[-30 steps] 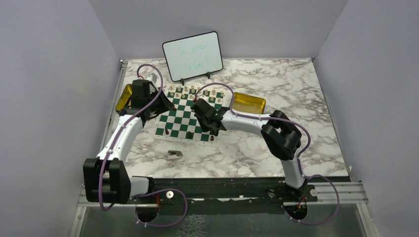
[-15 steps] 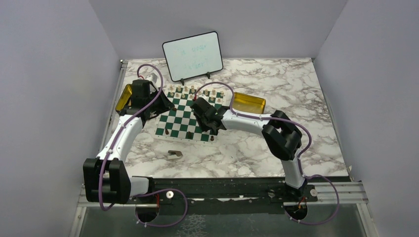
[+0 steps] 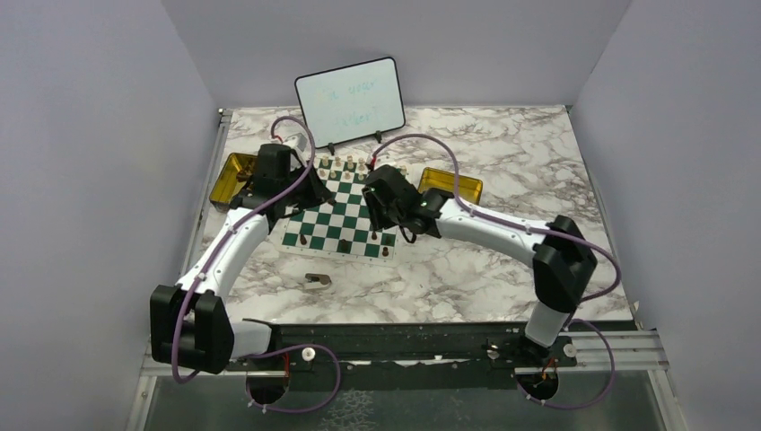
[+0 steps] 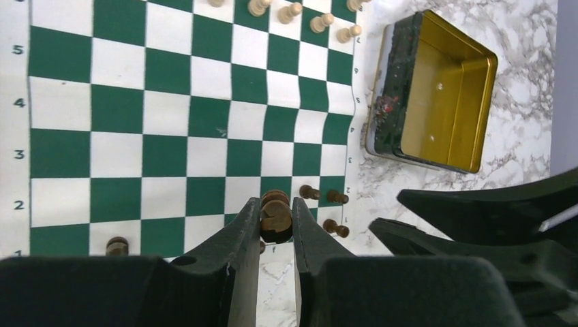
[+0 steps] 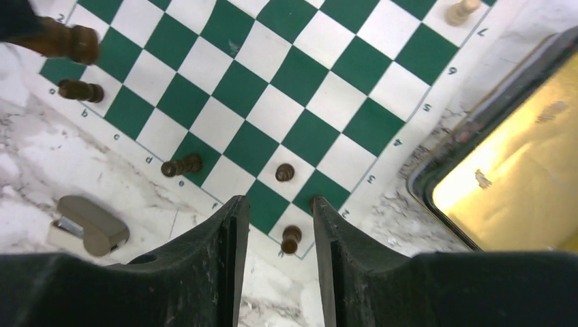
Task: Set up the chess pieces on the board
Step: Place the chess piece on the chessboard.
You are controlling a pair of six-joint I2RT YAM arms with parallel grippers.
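Both arms had shifted: your right hand (image 5: 278, 203), jaws apart and empty, rose off the near edge of the board (image 3: 336, 220); your left hand (image 4: 276, 208) clamped a dark piece (image 4: 276, 218) over its left side. You needed to lower it upright, centred on its square.

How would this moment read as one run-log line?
left gripper: shut on dark brown wooden chess piece | right gripper: open, empty, over green-and-white checked chessboard mat

The right arm's black pincer (image 5: 276, 204) rose from the lower right of the green-and-white checked chessboard mat (image 3: 328, 220) toward frame centre, jaws parting, elbow swinging right. The left arm's black pincer (image 4: 276, 204), carrying a dark brown wooden chess piece (image 4: 276, 221), shifted right.
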